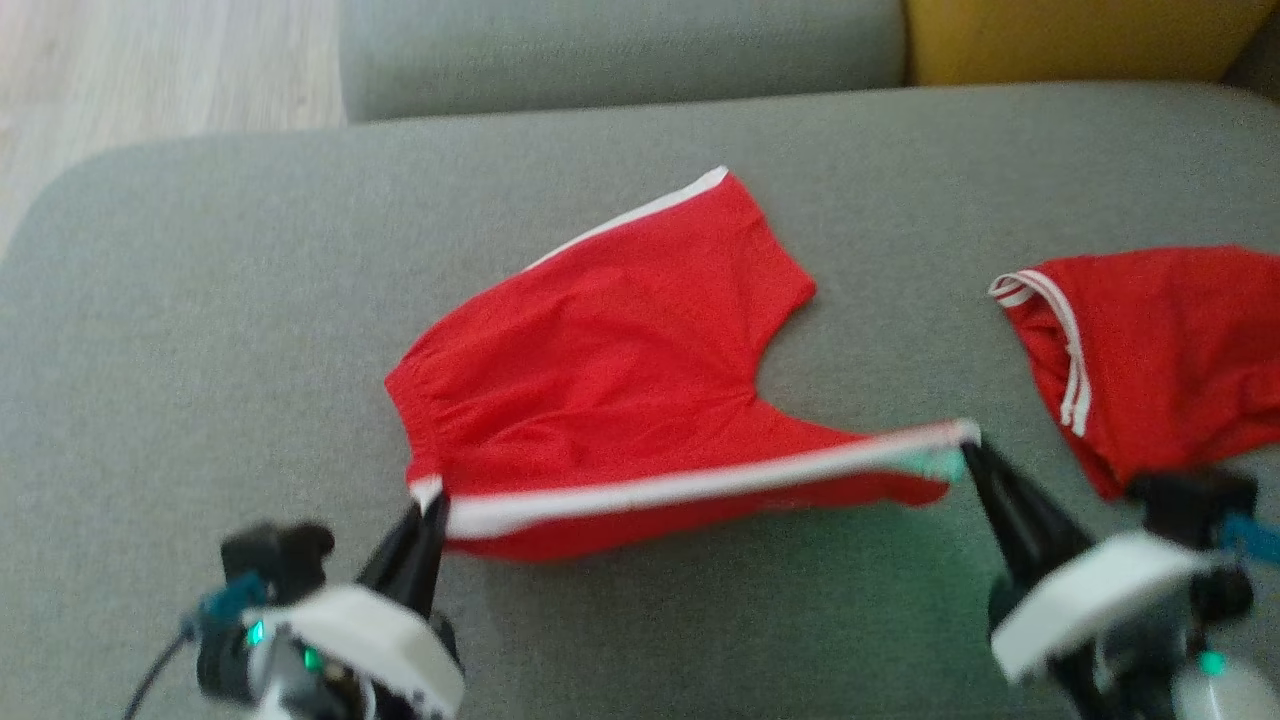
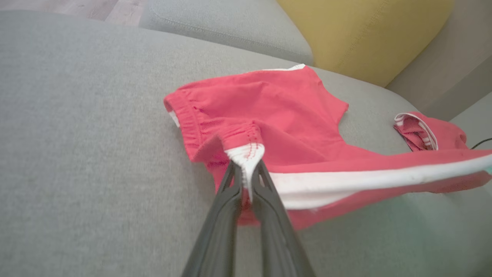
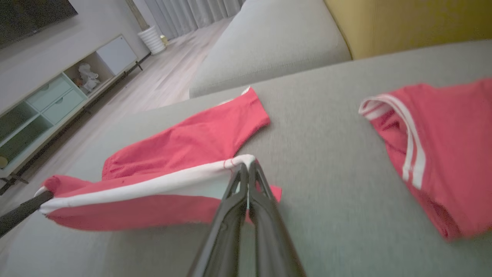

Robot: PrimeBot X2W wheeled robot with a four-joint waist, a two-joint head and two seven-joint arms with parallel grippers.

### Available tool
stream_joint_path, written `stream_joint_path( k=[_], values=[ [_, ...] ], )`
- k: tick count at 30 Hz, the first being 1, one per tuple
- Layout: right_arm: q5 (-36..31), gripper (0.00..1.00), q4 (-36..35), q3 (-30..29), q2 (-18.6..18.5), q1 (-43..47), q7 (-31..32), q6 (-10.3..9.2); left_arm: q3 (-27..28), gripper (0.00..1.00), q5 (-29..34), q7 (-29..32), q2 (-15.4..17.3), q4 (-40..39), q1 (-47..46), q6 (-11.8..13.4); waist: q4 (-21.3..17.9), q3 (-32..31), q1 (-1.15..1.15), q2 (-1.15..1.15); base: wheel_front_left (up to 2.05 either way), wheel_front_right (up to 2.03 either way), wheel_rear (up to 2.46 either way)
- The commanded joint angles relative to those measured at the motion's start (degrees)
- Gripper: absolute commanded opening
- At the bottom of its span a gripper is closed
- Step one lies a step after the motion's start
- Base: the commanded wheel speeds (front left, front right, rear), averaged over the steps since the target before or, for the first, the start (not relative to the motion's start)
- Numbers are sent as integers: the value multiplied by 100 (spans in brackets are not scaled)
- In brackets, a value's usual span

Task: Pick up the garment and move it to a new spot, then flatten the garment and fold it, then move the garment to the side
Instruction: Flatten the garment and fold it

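The garment point(image 1: 610, 340) is a pair of red shorts with a white side stripe, lying on the grey sofa seat point(image 1: 250, 300). Its near edge is lifted and stretched taut between my two grippers. My left gripper point(image 1: 432, 500) is shut on the waistband corner at the stripe's left end; in the left wrist view the fingers point(image 2: 246, 181) pinch the white band of the garment point(image 2: 269, 111). My right gripper point(image 1: 968, 445) is shut on the leg hem at the stripe's right end, seen up close as pinched fingertips point(image 3: 246, 173) on the garment point(image 3: 184, 142).
A second red garment with white stripes point(image 1: 1160, 350) lies at the right of the seat, close to my right arm. A grey back cushion point(image 1: 620, 45) and a yellow cushion point(image 1: 1070, 35) stand behind. The seat's rounded left edge drops to a wooden floor point(image 1: 120, 90).
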Motion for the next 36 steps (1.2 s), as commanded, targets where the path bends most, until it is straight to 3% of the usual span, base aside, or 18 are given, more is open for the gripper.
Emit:
stream_joint_path(
  k=[1,17,29,30,31,32,36],
  values=[
    [12,0,-54,113,-202,-637,-172,39,249,0,5,-24,56,-109,-550,-37,135,229,0,0,0,0,0],
    [514,0,3347,1228,-899,-4952,-1365,39,213,0,-225,-380,-653,1463,-3215,-594,1143,1745,0,0,0,0,0],
    [1017,0,5676,2088,-874,-6507,-2077,39,76,0,-691,-681,-1006,3121,-4212,-936,1350,2170,0,0,0,0,0],
    [1039,71,5804,2160,-862,-6561,-2155,39,30,0,-709,-676,-1017,3224,-4245,-957,1345,2174,0,0,0,0,0],
    [1072,100,5891,2239,-835,-6601,-2259,39,-1,26,-731,-702,-1027,3293,-4269,-976,1339,2172,0,0,0,0,0],
    [1105,100,5963,2318,-816,-6627,-2369,39,-27,100,-725,-773,-1033,3333,-4292,-986,1331,2164,0,0,0,0,0],
    [1178,100,6125,2599,-805,-6654,-2895,39,-74,100,-658,-1025,-1025,3406,-4229,-957,1256,2075,0,0,0,0,0]
  ],
)
